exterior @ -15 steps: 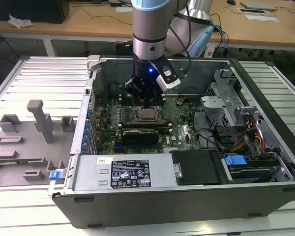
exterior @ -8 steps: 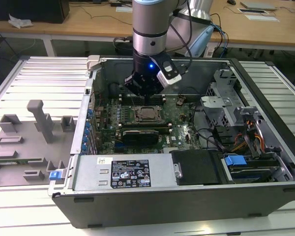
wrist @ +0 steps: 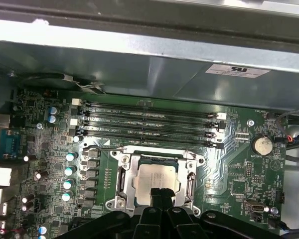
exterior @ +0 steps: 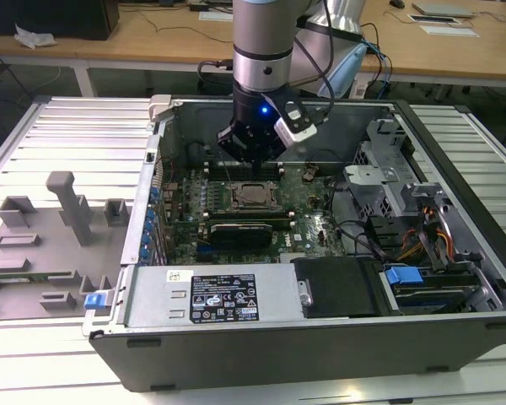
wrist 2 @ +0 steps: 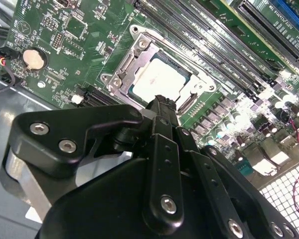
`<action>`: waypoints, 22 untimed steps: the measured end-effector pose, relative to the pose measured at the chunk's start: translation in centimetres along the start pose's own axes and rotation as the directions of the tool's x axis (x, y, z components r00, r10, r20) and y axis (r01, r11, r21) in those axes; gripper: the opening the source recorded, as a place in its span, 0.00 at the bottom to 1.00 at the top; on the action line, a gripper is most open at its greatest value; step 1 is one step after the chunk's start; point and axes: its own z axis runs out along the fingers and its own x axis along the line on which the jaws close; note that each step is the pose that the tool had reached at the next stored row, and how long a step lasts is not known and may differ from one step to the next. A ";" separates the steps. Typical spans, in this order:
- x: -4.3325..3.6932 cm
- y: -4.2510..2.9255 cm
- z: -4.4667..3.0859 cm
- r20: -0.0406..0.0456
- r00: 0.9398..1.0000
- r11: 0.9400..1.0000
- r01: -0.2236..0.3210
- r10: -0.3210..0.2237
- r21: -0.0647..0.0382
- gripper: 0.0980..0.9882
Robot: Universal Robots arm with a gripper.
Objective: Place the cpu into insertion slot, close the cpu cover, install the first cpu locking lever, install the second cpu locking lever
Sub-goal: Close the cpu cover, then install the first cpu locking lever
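Hand (wrist: pixel 162 193) fingers pressed together, pinching nothing, tips right over one edge of the cpu (wrist: pixel 157 175). The cpu lies flat in the insertion slot (wrist: pixel 192 164) straight below the hand, and the cpu cover (wrist: pixel 123 180) looks folded down around its silver top. Slot sits mid-motherboard (wrist: pixel 229 164), just beside the memory slots (wrist: pixel 149 122); lever state unclear.

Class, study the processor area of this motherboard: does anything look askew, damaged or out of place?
Nothing stands out. In the first wrist view the cpu sits square and level inside the cpu cover, which lies flat around it, with no bent or loose parts showing. The gripper hangs shut just over the chip's edge.
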 end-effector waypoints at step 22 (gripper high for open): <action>-0.04 0.08 -1.70 0.000 1.000 1.000 0.000 0.000 0.000 0.01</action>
